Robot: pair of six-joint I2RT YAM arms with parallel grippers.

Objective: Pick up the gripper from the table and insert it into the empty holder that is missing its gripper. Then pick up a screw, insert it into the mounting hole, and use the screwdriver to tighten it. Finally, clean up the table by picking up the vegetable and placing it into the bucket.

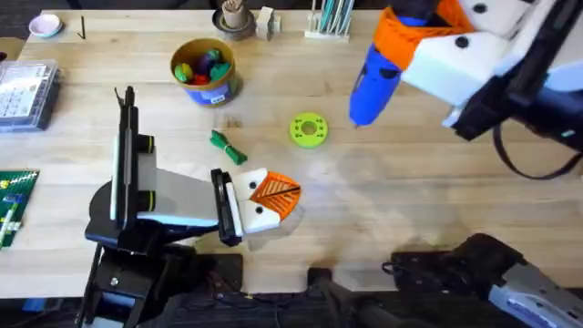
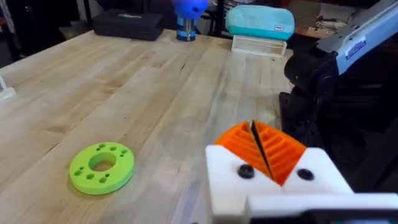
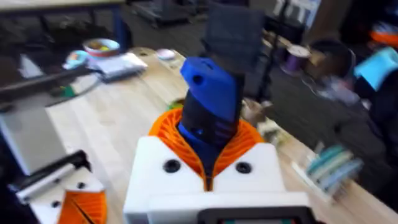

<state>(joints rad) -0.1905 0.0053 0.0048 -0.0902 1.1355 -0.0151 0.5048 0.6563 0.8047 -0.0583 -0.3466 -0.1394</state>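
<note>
Above table, right gripper [image 1: 387, 41] clamping screwdriver [image 1: 373, 84] — raised

light: bright, even | shadows: soft | blur: right wrist view, overhead's raised arm

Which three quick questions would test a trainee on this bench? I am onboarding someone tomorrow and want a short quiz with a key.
1. True or false: the right gripper is shut on the blue screwdriver.
2. Which lies nearest the lime-green disc? A) the bucket B) the dark-green vegetable C) the clear parts box
3. Fill in: the left gripper's orange pads are pressed ____, with nothing between them.

Key: 1 true; 2 B; 3 together.
</note>
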